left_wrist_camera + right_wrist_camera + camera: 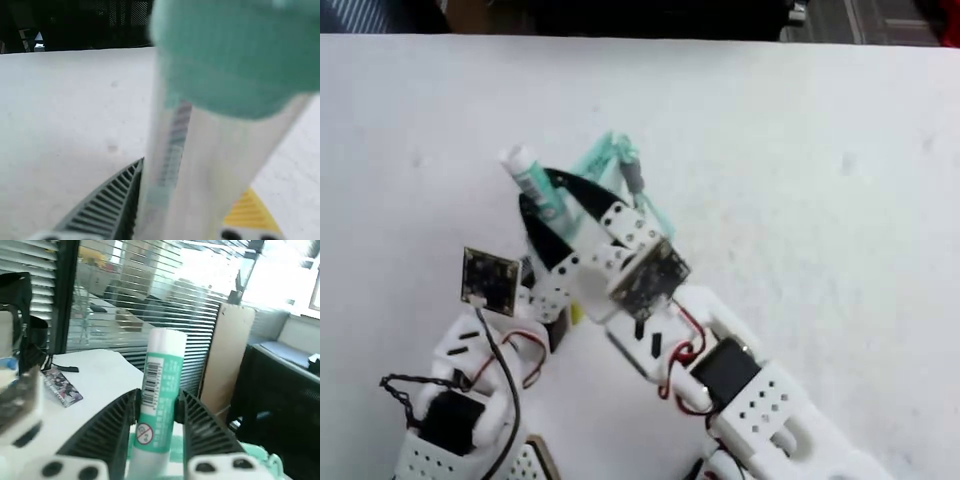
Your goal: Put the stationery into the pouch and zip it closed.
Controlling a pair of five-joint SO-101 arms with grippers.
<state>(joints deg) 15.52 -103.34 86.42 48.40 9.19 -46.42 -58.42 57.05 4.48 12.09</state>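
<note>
Setting: office-type room, indicated by a plain white desk point(800, 150), long runs of slatted window blinds point(150, 300) with daylight behind them, a tall beige panel point(230, 350) standing beside the blinds, and dark low furniture point(280, 405) near it.

White table point(840, 140); slatted window blinds point(125, 300), bright daylight behind; tan upright panel point(227, 355); dark cabinet point(285, 410) alongside.

Right fingers point(107, 425) pinched; left arm point(460, 355) seemingly alongside.
</note>
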